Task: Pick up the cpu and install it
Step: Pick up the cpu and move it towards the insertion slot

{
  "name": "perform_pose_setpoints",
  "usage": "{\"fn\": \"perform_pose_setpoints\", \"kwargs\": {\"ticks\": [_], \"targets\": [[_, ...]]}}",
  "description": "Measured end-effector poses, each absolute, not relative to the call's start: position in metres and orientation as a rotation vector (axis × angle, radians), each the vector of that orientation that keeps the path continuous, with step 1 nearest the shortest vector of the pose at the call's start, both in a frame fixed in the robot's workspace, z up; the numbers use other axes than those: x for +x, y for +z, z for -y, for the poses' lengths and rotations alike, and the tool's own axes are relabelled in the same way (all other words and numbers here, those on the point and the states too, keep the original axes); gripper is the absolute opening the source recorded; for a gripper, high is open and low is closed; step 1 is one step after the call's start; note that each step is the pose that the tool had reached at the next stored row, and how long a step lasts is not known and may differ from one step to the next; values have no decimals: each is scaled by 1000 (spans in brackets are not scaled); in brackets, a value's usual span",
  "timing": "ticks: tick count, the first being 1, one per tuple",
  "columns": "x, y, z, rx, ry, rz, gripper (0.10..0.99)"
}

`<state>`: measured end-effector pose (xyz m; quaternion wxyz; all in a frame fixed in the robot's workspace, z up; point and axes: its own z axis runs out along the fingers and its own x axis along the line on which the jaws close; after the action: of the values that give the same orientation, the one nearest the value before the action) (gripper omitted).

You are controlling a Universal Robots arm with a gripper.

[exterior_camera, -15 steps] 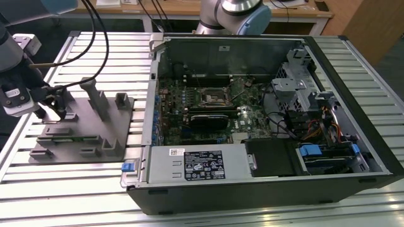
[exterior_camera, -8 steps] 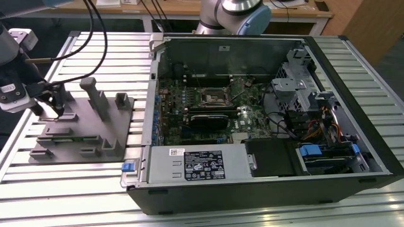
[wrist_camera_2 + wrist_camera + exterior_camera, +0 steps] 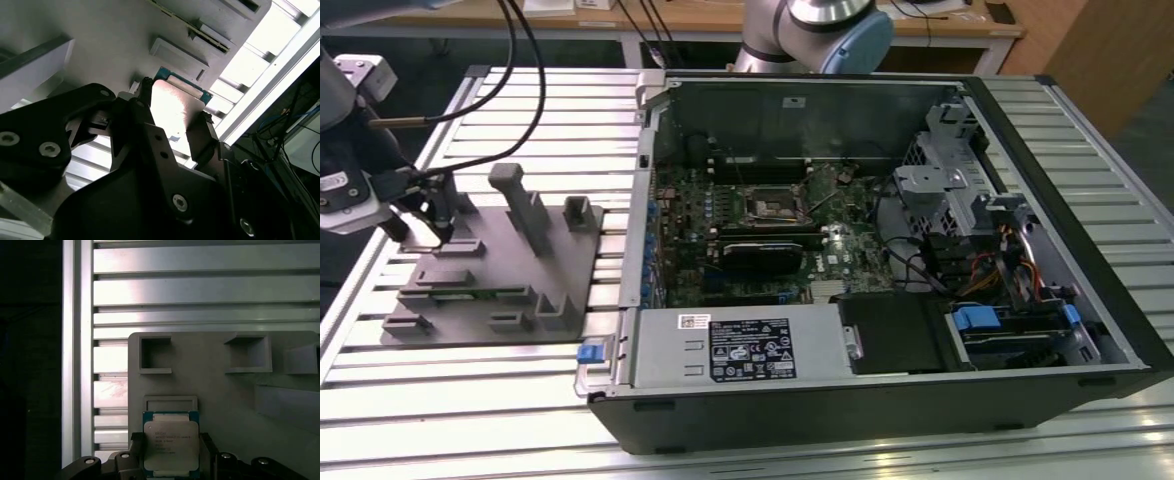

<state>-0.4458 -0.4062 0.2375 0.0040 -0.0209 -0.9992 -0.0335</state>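
Gripper (image 3: 175, 107) held the cpu (image 3: 171, 445) by two edges as I watched. Its silvery top showed a green rim.

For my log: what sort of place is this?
Likely a robotics workcell for PC assembly: an open computer case on a slatted aluminium table, beside a grey fixture and a gripper holding a cpu.

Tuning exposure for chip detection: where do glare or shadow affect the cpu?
Second wrist view: glare whitens the top of the cpu. First wrist view: the cpu is evenly lit, the slatted table bright. Exterior view: glare whitens the top of the cpu, computer case interior dimmer.
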Motion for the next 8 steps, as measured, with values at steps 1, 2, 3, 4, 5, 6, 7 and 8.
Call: {"fn": "perform_pose_setpoints", "kwargs": {"ticks": [1,2,3,4,5,6,7,8], "targets": [[-446,238,406,-66,-105,3131,529],[-446,238,406,-66,-105,3131,529],[-446,238,406,-66,-105,3131,529],[-446,238,406,-66,-105,3131,529],[-446,239,406,-66,-105,3131,529],[-446,239,406,-66,-105,3131,529],[-446,240,406,-66,-105,3131,529],[-446,241,406,-66,-105,3131,529]]}}
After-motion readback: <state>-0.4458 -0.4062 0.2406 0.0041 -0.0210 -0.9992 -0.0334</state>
